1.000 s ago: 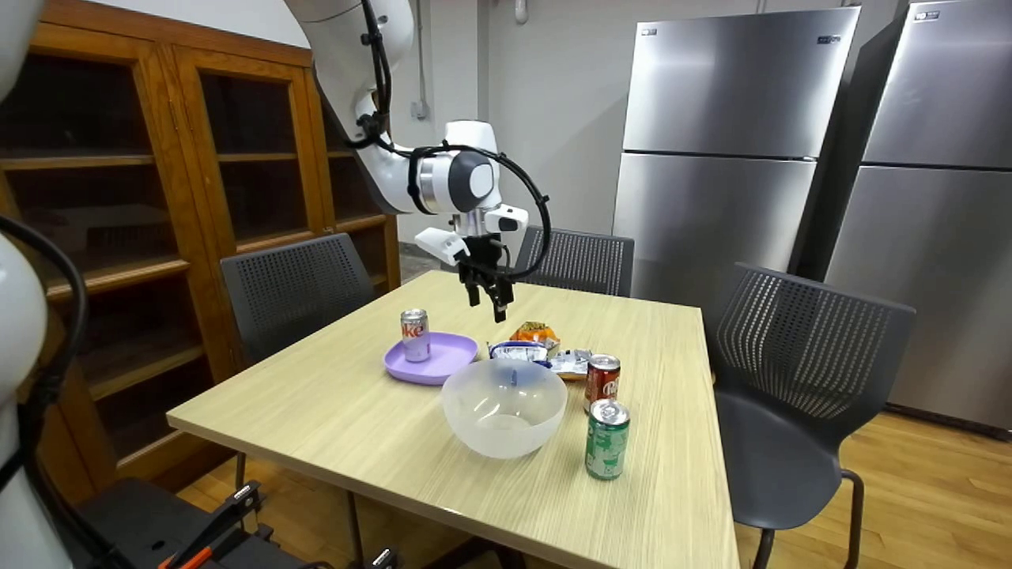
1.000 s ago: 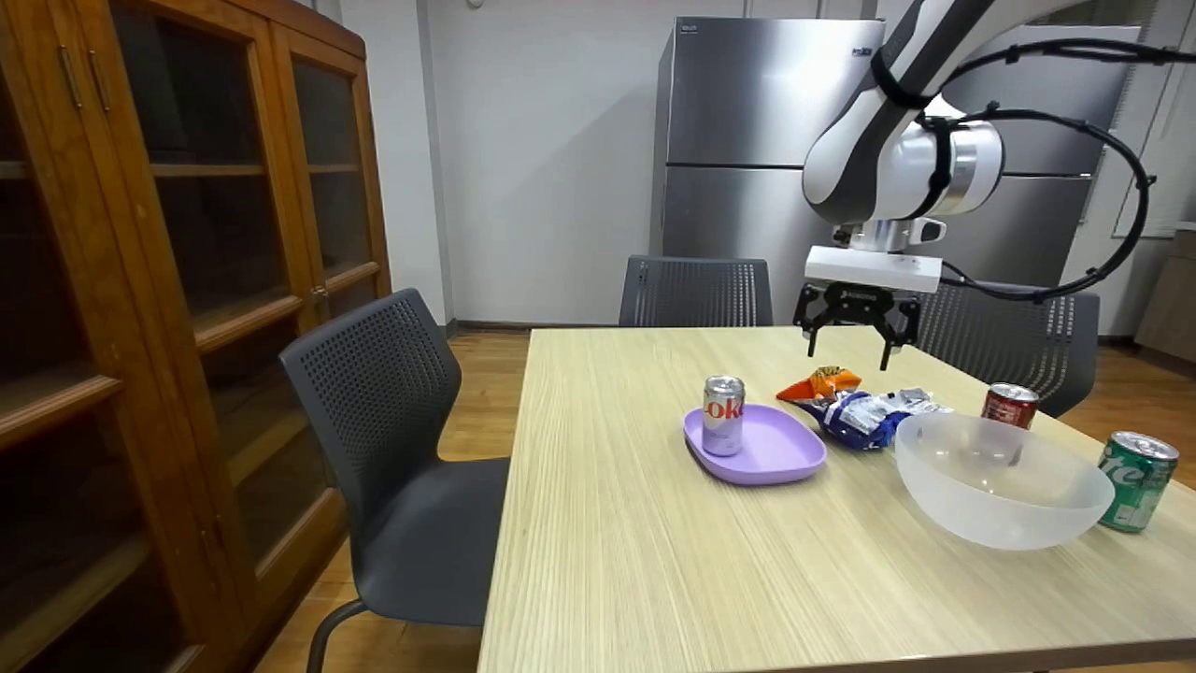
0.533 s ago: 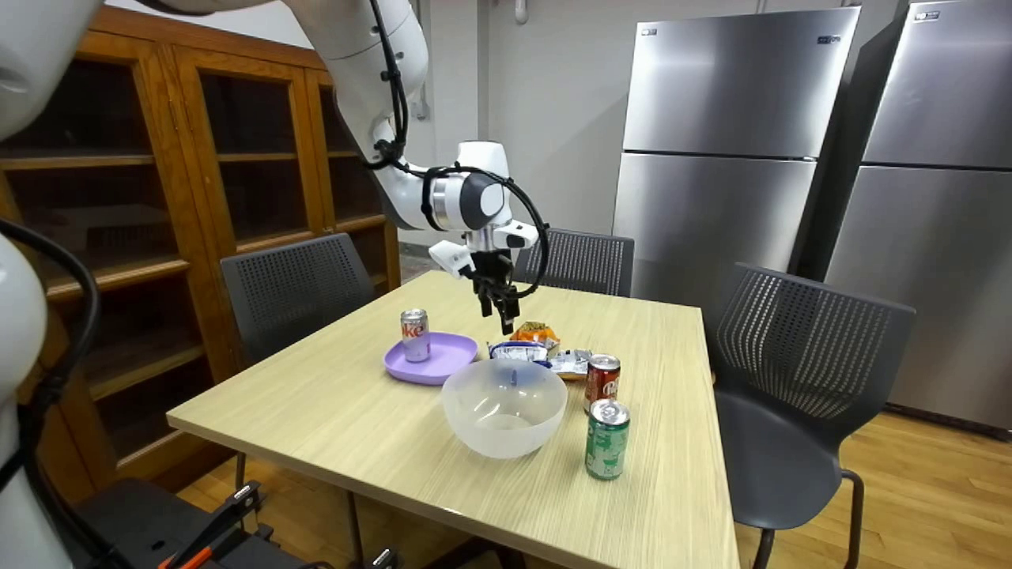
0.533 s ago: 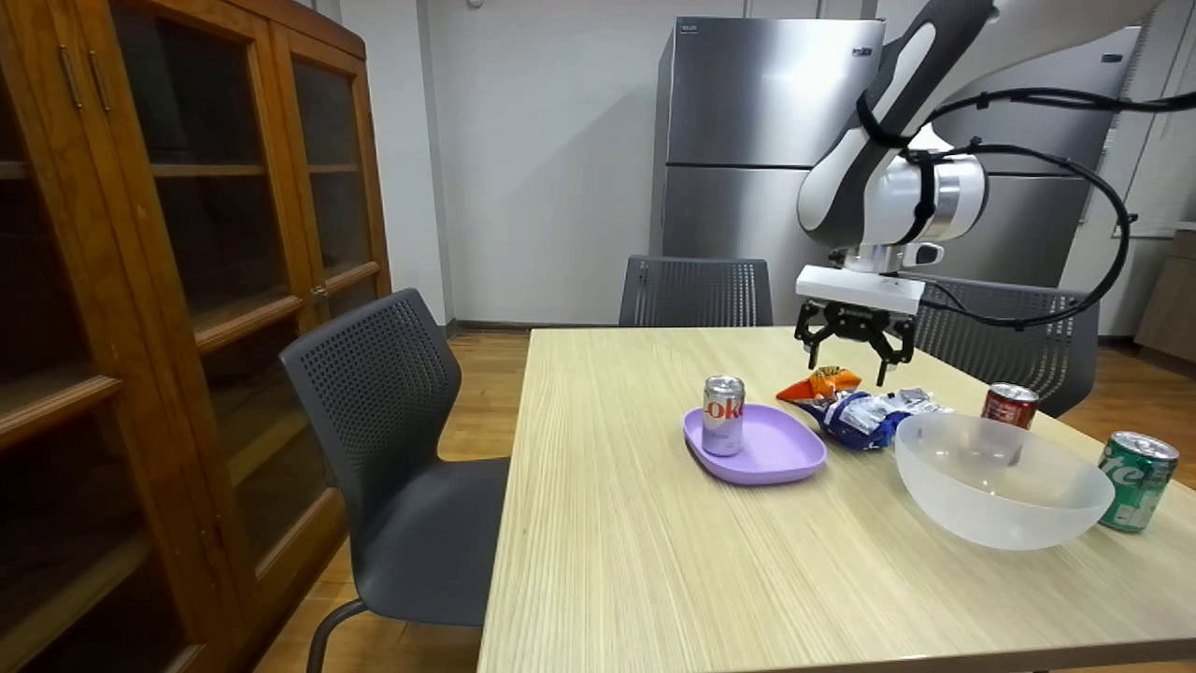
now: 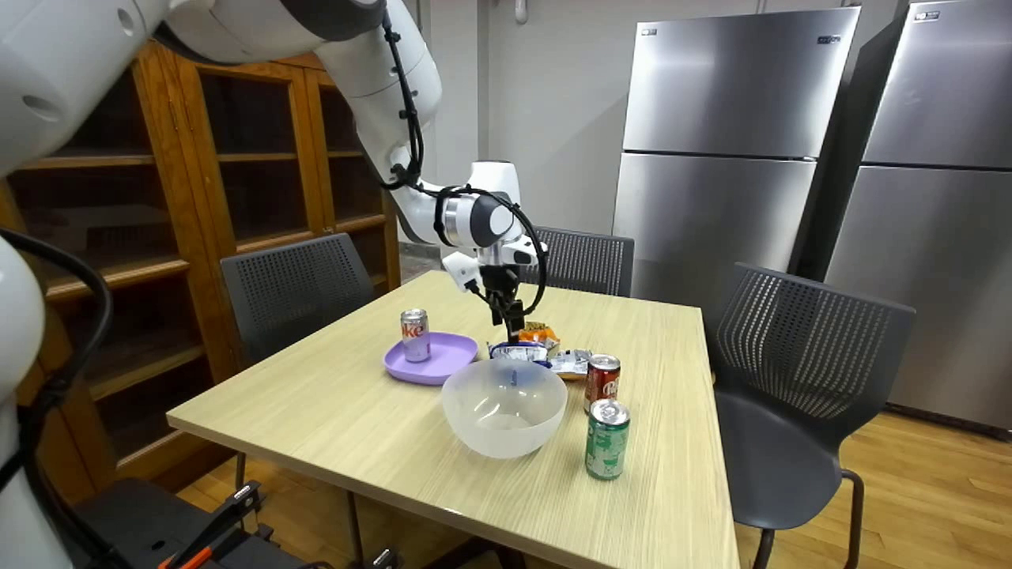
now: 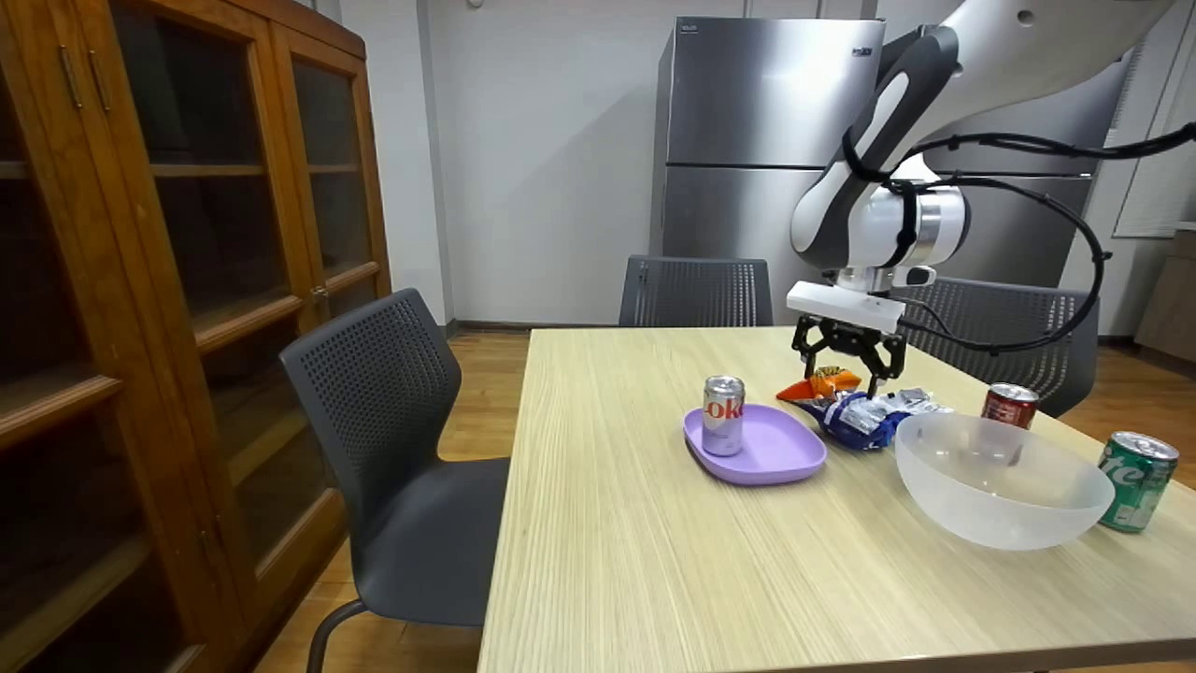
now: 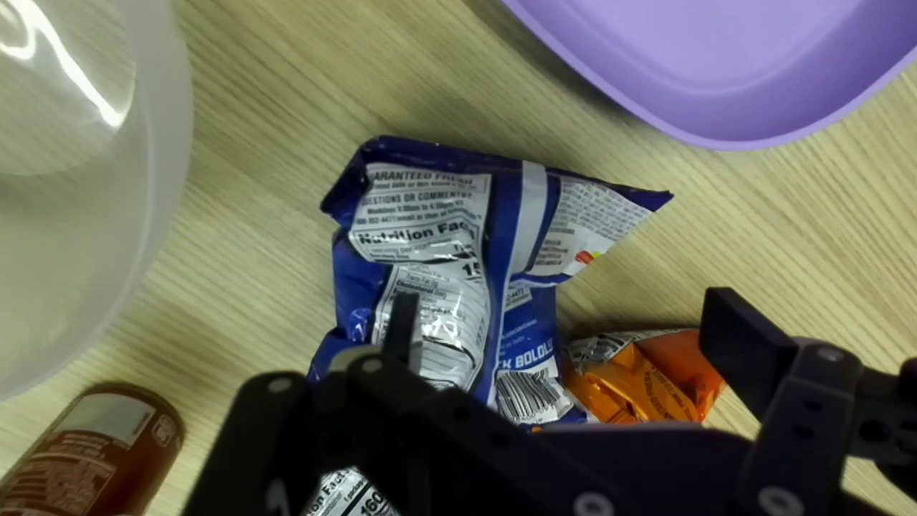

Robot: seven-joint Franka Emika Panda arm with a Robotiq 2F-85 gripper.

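Black two-finger pincer [image 7: 569,337] spread wide; crumpled blue-and-white foil snack bag [image 7: 496,254] right below it, partly hidden, touching or not can't tell; shiny orange foil bag [image 7: 652,383] also below, overlapped by one finger [image 7: 741,347]; frosted translucent round bowl [image 7: 170,129] near pincer, cut off in wrist view.

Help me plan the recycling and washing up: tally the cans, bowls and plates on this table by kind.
Cans: 3 (silver can, dark red can, green can)
Bowls: 1 (frosted bowl)
Plates: 1 (purple plate)
Total: 5
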